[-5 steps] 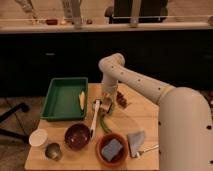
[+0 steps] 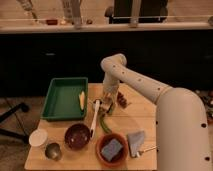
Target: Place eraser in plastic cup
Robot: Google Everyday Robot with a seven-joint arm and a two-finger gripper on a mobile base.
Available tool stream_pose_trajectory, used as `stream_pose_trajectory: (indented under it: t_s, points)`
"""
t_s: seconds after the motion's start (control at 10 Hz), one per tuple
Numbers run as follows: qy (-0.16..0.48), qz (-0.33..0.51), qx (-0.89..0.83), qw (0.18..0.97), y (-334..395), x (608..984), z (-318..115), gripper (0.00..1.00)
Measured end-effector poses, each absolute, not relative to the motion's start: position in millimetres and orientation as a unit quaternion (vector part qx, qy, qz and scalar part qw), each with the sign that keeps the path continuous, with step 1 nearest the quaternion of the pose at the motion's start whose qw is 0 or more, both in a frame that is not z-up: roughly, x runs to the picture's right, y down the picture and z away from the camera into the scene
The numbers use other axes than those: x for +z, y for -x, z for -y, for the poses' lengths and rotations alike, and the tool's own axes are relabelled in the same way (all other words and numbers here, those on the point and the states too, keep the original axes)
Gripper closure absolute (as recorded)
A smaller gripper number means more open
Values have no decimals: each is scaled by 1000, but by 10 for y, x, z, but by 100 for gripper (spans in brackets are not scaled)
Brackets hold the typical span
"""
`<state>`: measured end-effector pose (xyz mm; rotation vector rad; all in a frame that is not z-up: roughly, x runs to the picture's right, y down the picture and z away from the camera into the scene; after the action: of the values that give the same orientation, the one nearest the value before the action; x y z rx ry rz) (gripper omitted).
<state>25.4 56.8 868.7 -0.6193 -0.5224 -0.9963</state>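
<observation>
The plastic cup (image 2: 38, 137) is short and white and stands at the table's front left corner. My gripper (image 2: 107, 103) hangs low over the middle of the table, just right of the green tray (image 2: 59, 111), far from the cup. I cannot pick out the eraser with certainty. A small dark reddish thing (image 2: 121, 99) lies just right of the gripper.
A yellow item (image 2: 82, 99) lies in the tray. A shiny metallic cup (image 2: 53, 151) and a dark red bowl (image 2: 77, 136) stand beside the white cup. A white-handled utensil (image 2: 95, 118), a green item (image 2: 104, 124), an orange bowl (image 2: 121, 159) holding a grey-blue sponge (image 2: 112, 148), and a grey cloth (image 2: 135, 140) fill the front.
</observation>
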Motion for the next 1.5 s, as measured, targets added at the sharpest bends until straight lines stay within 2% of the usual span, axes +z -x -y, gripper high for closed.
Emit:
stream_pose_trajectory:
  t_s: [0.4,0.5,0.6,1.5]
  points:
    - [294,246,-452,806,-284,8693,-565,28]
    - [294,246,-451,806,-280,8693,-565,22]
    - [295,247,-450,806,-274,8688,-564,20]
    - [295,244,-445,810,-343,8590,-524,20]
